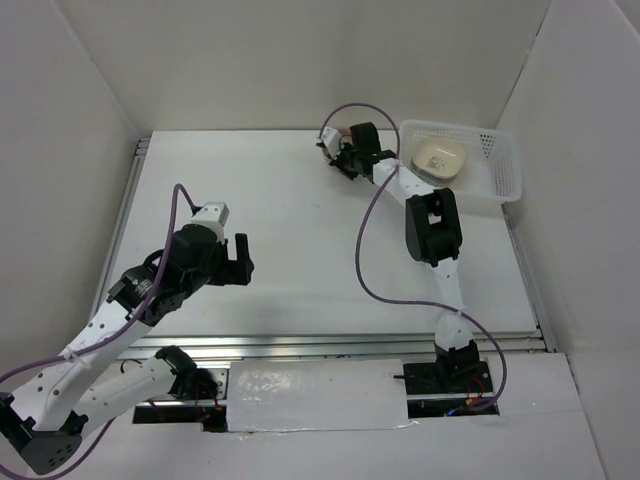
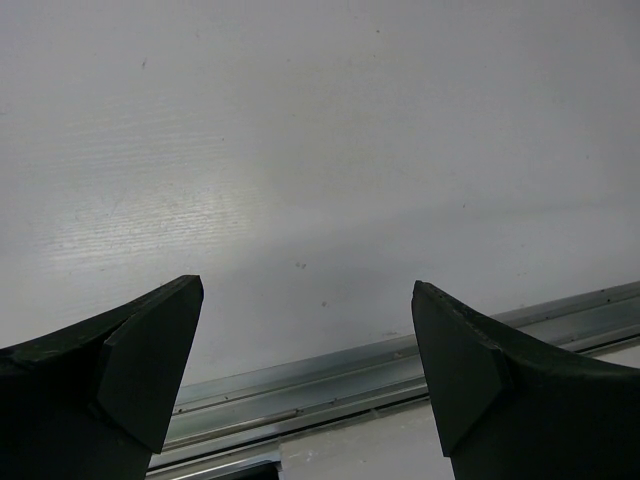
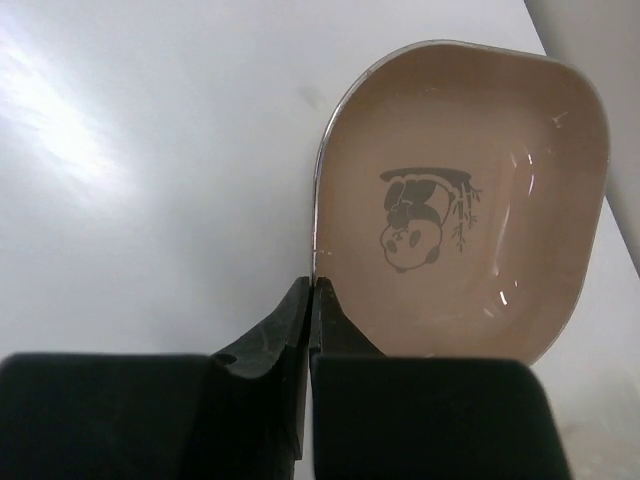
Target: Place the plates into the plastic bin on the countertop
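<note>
A pastel brown plate [image 3: 460, 200] with a dark panda print is held just above the white countertop [image 1: 290, 220] at the back, left of the plastic bin [image 1: 505, 170]. My right gripper [image 3: 313, 283] is shut on this plate's left rim, one finger inside the dish and one outside. From above, the right gripper [image 1: 342, 155] covers most of that plate. A cream plate [image 1: 440, 155] lies inside the white lattice bin. My left gripper [image 1: 240, 260] hangs open over the near left of the countertop, and nothing is between its fingers [image 2: 150, 360].
A metal rail [image 2: 330, 385] runs along the countertop's near edge, just beyond the left gripper. White walls close in the back and both sides. A purple cable [image 1: 362, 250] loops beside the right arm.
</note>
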`<state>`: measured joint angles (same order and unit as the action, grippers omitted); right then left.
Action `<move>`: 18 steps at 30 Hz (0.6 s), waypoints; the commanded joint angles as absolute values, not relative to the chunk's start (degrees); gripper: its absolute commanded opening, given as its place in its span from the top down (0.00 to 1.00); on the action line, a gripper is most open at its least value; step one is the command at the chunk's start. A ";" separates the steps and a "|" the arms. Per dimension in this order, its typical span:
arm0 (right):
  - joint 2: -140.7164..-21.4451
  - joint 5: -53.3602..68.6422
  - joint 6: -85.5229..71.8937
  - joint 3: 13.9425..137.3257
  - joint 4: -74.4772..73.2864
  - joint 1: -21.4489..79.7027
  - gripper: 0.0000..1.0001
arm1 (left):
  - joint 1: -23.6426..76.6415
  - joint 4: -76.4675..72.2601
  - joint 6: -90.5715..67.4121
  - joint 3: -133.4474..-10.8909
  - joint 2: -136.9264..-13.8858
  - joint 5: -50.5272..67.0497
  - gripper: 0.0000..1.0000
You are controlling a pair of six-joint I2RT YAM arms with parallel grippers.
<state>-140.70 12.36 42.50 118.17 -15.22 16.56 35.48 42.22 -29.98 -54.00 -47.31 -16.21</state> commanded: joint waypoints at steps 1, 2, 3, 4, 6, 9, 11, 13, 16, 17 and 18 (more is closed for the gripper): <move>-127.73 22.40 40.35 115.42 -10.99 22.93 1.00 | 35.25 40.69 -29.26 -54.14 -45.88 -16.96 0.01; -125.79 22.33 39.65 114.79 -10.29 24.51 1.00 | 35.24 40.95 -29.53 -54.23 -45.79 -17.66 0.01; -121.94 20.32 37.29 114.00 -8.19 25.22 1.00 | 35.24 41.22 -29.88 -54.32 -45.70 -18.88 0.01; -119.99 17.52 35.09 111.91 -6.61 25.75 1.00 | 35.24 41.57 -30.40 -54.40 -45.53 -19.42 0.01; -115.41 6.14 29.04 111.18 -4.04 26.46 1.00 | 35.24 41.92 -30.76 -54.49 -45.00 -20.65 0.01; -116.09 -10.56 16.91 120.81 -16.39 24.27 1.00 | 35.24 41.66 -30.68 -54.32 -44.04 -20.31 0.01; -119.86 -15.88 9.44 132.51 -29.71 21.55 1.00 | 35.24 41.49 -30.67 -54.23 -43.42 -20.21 0.01; -121.46 -20.28 0.11 138.14 -35.13 17.33 1.00 | 35.25 41.40 -30.67 -54.05 -42.89 -19.78 0.01; -119.89 -21.35 -9.48 134.59 -37.71 12.23 1.00 | 35.24 41.22 -30.85 -53.97 -42.45 -19.51 0.01; -118.49 -20.49 -11.67 133.17 -36.83 11.00 1.00 | 35.24 41.22 -30.76 -53.96 -42.19 -19.51 0.01; -118.13 -18.83 -12.91 131.76 -36.39 9.59 1.00 | 35.24 41.22 -30.94 -53.88 -42.19 -19.42 0.01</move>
